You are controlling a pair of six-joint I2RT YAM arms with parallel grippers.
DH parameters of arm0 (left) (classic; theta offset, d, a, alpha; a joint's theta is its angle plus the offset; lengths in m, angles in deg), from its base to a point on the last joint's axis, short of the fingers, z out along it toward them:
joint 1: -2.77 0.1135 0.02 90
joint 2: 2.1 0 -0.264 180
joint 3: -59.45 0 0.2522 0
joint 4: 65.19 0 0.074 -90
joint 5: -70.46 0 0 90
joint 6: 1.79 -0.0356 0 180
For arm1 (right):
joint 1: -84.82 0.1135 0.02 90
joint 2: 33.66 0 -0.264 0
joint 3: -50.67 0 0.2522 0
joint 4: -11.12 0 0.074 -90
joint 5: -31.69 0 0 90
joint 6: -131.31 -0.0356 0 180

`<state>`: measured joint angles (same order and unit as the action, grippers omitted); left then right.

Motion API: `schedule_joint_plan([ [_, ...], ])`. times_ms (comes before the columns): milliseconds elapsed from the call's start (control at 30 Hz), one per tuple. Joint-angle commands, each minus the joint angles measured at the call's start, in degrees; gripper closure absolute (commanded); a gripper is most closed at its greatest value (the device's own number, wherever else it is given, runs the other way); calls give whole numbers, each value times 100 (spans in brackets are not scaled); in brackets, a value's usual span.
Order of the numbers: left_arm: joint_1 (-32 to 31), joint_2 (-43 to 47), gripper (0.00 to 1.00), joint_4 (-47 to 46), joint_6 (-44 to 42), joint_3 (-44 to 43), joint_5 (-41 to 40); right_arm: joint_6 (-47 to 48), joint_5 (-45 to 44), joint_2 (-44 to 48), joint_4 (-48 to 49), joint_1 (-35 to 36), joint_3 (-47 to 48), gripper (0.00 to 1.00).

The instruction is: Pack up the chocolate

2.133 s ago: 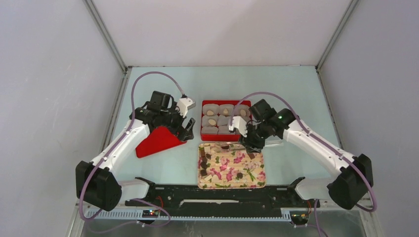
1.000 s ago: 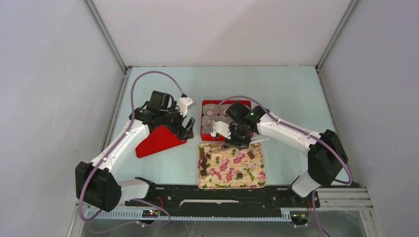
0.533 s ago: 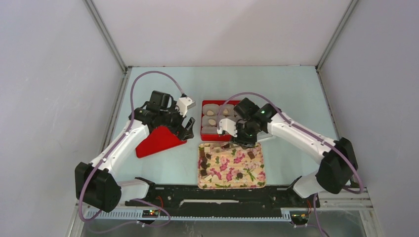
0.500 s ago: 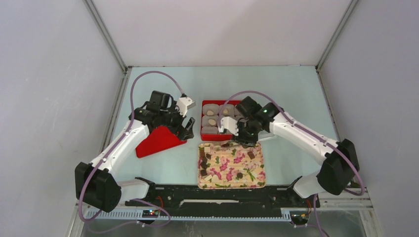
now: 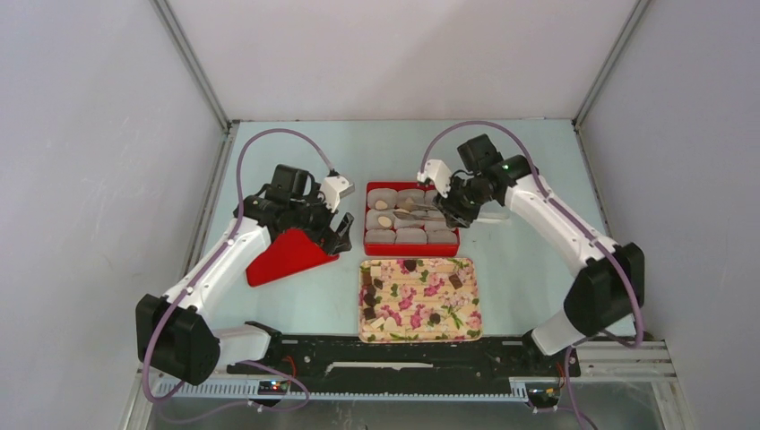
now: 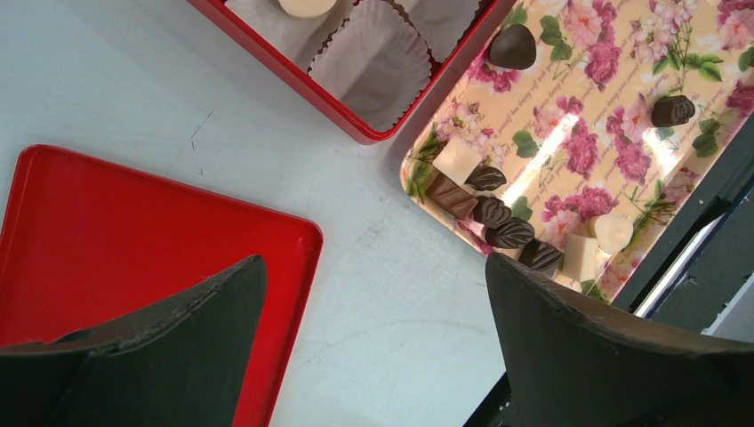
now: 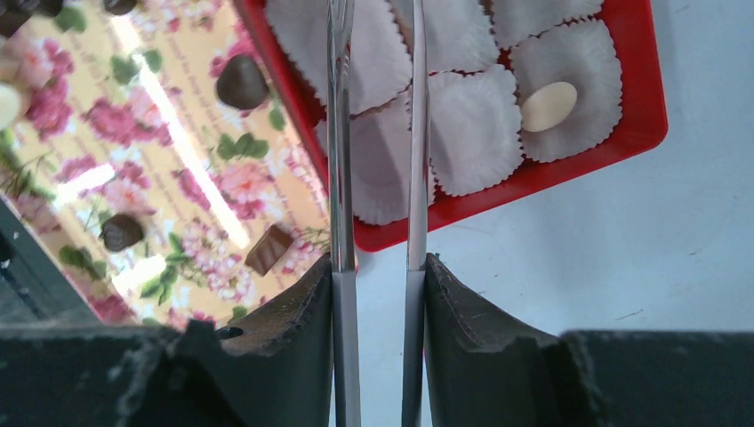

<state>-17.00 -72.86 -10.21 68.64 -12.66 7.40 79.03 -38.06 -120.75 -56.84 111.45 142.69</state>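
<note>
The right gripper (image 7: 377,267) had been swung from the floral rectangular tray (image 5: 421,313) to the red rectangular box (image 5: 411,251). Slim metal tongs (image 7: 337,133) were clamped in it, blades parted; whether anything was pinched could not be told. Small chocolate pieces (image 6: 498,233) lay on the tray. An empty grey paper cup (image 7: 471,124) should be centred under the tips before release. The arm was stretched forward, wrist dipped.

Tongs (image 7: 339,178) cut off at the tips ahead of the right pincer (image 7: 378,267), red lid (image 6: 133,240) partly behind the left pincer (image 6: 373,262)

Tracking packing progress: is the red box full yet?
Not full: several paper cups in the box are empty, and only a few hold a chocolate.
</note>
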Motion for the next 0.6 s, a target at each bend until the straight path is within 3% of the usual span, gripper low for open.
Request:
schedule_joint_plan([
  [0,-28,191,2,-89,-97,-82,18,-456,-66,-542,444,-173,447,80],
  [567,-28,135,2,-104,-114,-80,28,-432,-212,-1154,173,-262,672,77],
])
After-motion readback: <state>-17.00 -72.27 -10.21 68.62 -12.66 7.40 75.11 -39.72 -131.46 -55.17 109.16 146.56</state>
